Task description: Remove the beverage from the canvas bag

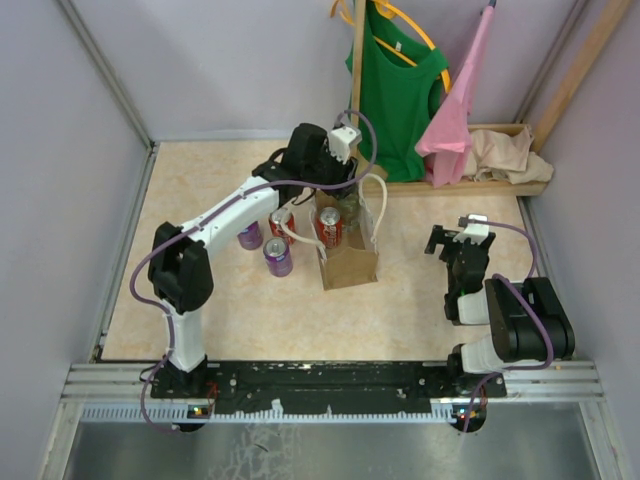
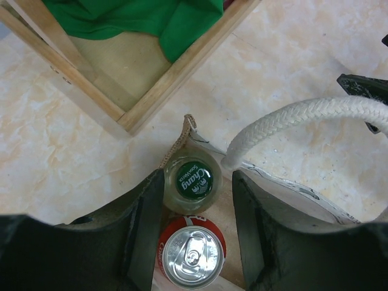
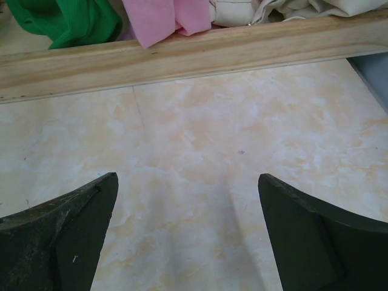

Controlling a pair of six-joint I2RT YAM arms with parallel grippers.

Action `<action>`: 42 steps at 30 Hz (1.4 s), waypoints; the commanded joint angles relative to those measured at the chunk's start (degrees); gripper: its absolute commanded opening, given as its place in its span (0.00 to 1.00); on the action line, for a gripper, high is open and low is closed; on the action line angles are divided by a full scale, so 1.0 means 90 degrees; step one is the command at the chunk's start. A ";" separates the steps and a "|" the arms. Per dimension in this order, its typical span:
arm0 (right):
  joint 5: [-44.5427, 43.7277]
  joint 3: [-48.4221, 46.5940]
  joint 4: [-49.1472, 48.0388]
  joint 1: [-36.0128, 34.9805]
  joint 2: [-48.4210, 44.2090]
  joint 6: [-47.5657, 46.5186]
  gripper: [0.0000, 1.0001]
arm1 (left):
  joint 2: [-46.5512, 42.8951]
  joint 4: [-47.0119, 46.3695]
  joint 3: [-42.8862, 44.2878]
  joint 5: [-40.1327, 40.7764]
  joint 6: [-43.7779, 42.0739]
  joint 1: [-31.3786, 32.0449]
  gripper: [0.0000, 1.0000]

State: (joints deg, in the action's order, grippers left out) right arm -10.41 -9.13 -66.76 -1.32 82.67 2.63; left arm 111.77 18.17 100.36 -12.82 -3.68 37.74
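Beverage bottle (image 2: pixel 193 180) in the canvas bag (image 1: pixel 350 265) looks glass: heavy, slick, breakable, so take its neck. Your left gripper (image 2: pixel 197 185) straddles it, partly closed; whether it grips, I cannot tell.

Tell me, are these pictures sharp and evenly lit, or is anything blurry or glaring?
Top view: soft, even light, faint shadows on the table. Left wrist view: the green bottle cap is sharp, the can top glints, the left fingers are dark and soft. Right wrist view: dark right fingers, shadow streaks on the table between them.
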 commanded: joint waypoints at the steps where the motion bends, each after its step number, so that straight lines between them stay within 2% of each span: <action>1: -0.0014 -0.0138 -0.0316 0.0010 -0.0011 0.0010 0.99 | 0.0122 -0.0097 0.0002 0.0059 0.0064 -0.0035 0.54; 22: -0.0008 -0.0138 -0.0316 0.0010 -0.0006 0.0005 0.99 | 0.0347 -0.0217 -0.0188 -0.0096 0.0299 -0.0154 0.52; 42: -0.0007 -0.0136 -0.0316 0.0010 -0.0006 0.0001 0.99 | -0.0379 -0.0613 -0.0680 -0.0116 0.0388 -0.0140 0.52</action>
State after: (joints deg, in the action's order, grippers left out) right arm -10.41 -9.13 -66.76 -1.32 82.67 2.63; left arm 111.44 14.02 95.46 -13.13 -1.06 36.60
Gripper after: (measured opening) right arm 0.990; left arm 0.515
